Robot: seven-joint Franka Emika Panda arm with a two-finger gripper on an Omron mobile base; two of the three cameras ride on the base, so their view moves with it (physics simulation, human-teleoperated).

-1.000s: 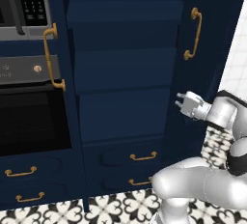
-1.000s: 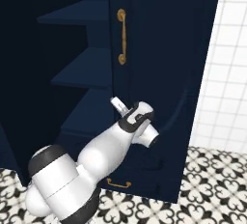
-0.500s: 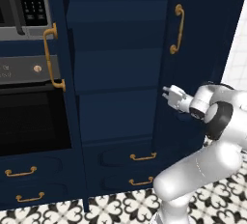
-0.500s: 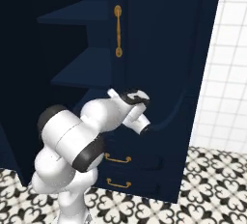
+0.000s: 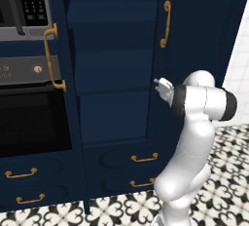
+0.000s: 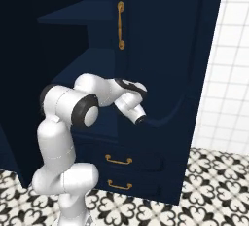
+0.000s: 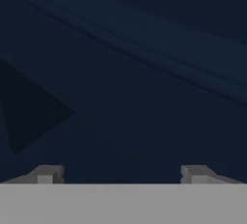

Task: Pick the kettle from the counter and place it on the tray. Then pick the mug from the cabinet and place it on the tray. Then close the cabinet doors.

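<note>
The navy cabinet (image 5: 114, 74) shows bare shelves (image 5: 116, 91) between its two doors. Its right door (image 5: 194, 30), with a vertical brass handle (image 5: 166, 23), stands part-way open; the same door (image 6: 165, 49) fills the right base view. My gripper (image 5: 158, 86) is at that door's free edge, below the handle, pointing left. In the hand view my gripper (image 7: 120, 175) is open, with nothing between the fingertips (image 7: 46, 175) and only dark navy surface ahead. The left door (image 5: 65, 49) is swung open, seen nearly edge-on. Kettle, mug, tray and counter are out of view.
A black oven (image 5: 29, 118) and a control panel (image 5: 29, 1) sit left of the cabinet. Brass-pulled drawers (image 5: 144, 158) run below the shelves. A white tiled wall (image 6: 228, 49) stands to the right, over a patterned floor (image 5: 228, 142).
The right door has swung left toward the cabinet; its handle sits further left in the left base view. My hand moved left with it and the arm now stands more upright.
</note>
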